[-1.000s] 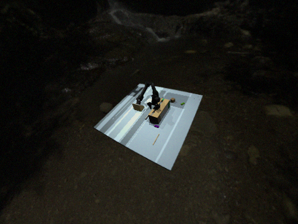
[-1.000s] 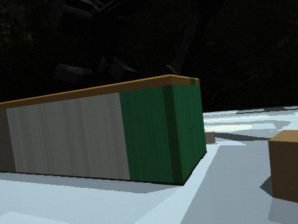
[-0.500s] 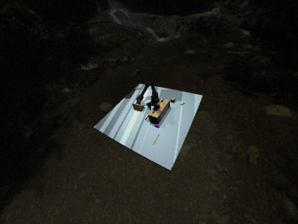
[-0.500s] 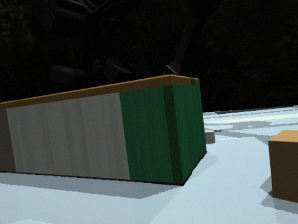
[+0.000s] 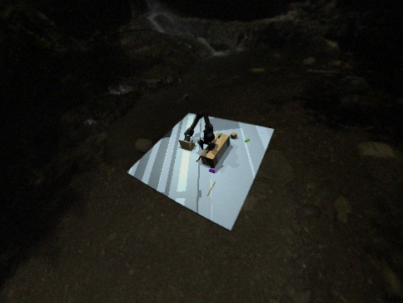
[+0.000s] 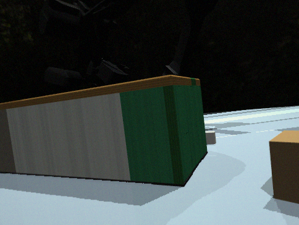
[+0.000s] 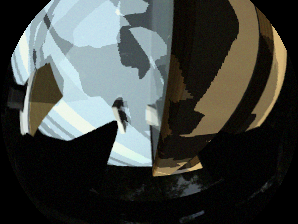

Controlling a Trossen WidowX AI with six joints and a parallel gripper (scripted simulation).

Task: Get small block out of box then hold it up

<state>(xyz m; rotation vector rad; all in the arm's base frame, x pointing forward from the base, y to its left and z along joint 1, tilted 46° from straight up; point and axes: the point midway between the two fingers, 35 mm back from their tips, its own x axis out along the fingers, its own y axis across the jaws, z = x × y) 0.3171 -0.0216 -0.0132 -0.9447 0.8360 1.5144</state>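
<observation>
One arm (image 5: 196, 125) works here, and its pincer (image 5: 206, 146) hangs spread wide with nothing between the fingers, close over the long box (image 5: 216, 150) near the middle of the tabletop (image 5: 233, 196). The small block the task is about cannot be made out in any view: the outside camera faces the box's grey and green back wall (image 6: 71, 136), and from above everything is too small to tell. My guess is that it is still on the shelf inside.

The step in hand looks like reaching into the box to nudge the block along the shelf. To do it well, the fingers should go in through the slot in the top without leaning on the wooden top edge (image 6: 92, 89), then push slowly and only toward the open end. Which end that is cannot be read from these pictures; the green end (image 6: 182, 130) may mark one of them, so I would confirm before pushing. A push the wrong way would lose the block in the pocket. Short, light strokes are the safer choice, since the box must not slide or tip.

Around the box lie several stray things: a brown cube (image 5: 234, 135) and a green piece (image 5: 246, 140) beyond the far end, a purple piece (image 5: 211, 171) just off the near end, and a thin stick (image 5: 211, 188) farther out. A tan block (image 5: 186, 144) sits by the arm's foot. The purple piece could crowd the landing spot if the block exits there.
</observation>
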